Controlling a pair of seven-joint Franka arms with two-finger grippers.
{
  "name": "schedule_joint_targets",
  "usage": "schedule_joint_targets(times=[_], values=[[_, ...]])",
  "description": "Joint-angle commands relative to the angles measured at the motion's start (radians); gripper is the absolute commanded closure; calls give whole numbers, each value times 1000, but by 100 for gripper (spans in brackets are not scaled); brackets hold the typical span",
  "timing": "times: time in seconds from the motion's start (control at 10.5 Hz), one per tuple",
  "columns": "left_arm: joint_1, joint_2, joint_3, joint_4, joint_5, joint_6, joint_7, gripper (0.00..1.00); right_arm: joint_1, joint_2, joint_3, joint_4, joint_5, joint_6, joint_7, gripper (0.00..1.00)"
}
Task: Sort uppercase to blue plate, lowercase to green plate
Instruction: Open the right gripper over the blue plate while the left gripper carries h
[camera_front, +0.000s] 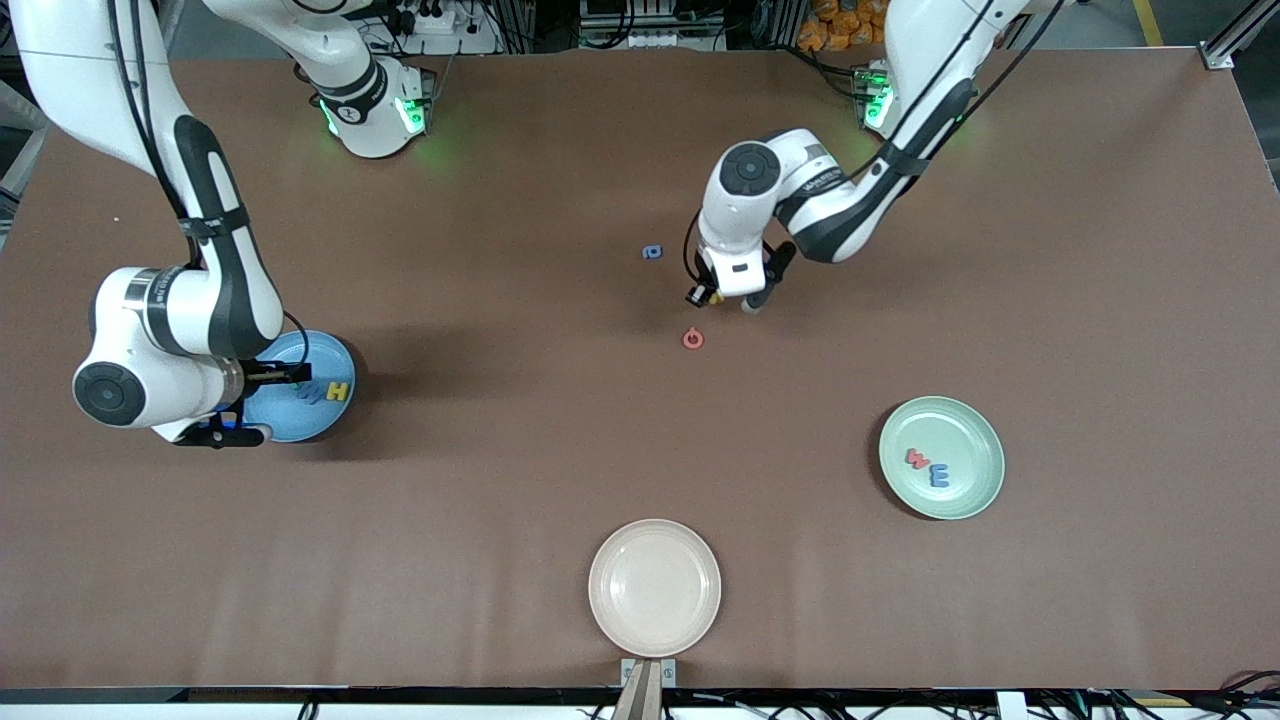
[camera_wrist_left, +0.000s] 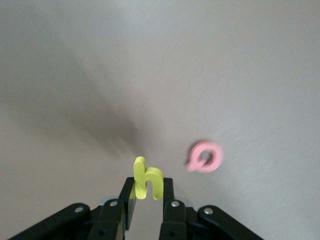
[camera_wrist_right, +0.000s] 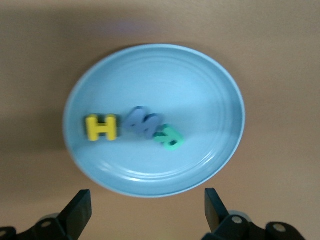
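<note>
Left fingers (camera_wrist_left: 146, 192) clamped on yellow letter (camera_wrist_left: 146, 179); right fingers (camera_wrist_right: 145, 212) spread wide over blue plate (camera_wrist_right: 200, 80).

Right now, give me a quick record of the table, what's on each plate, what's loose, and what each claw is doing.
blue plate: yellow H, dark blue W, teal R
green plate: red letter, blue letter
cream plate: nothing on it
loose on table: red Q, blue a
left claw: shut on a yellow lowercase letter, above the table near the red Q
right claw: open, over the blue plate
</note>
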Motion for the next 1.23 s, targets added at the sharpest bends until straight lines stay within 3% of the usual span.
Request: schedule_joint_targets(times=[0.0, 0.57, 0.76, 1.14], values=[[109, -5, -9, 54, 24, -62, 198, 100, 55, -8, 14, 30, 34, -37, 143, 0], [425, 11, -4, 121, 24, -133, 782, 100, 356, -21, 25, 117, 232, -39, 623, 0], [515, 25, -1, 140, 24, -134, 959, 100, 431, -16, 25, 141, 251, 13, 777, 0], [549, 85, 97, 227, 24, -134, 1222, 100, 574, 9, 28, 190, 248, 138, 1034, 0]])
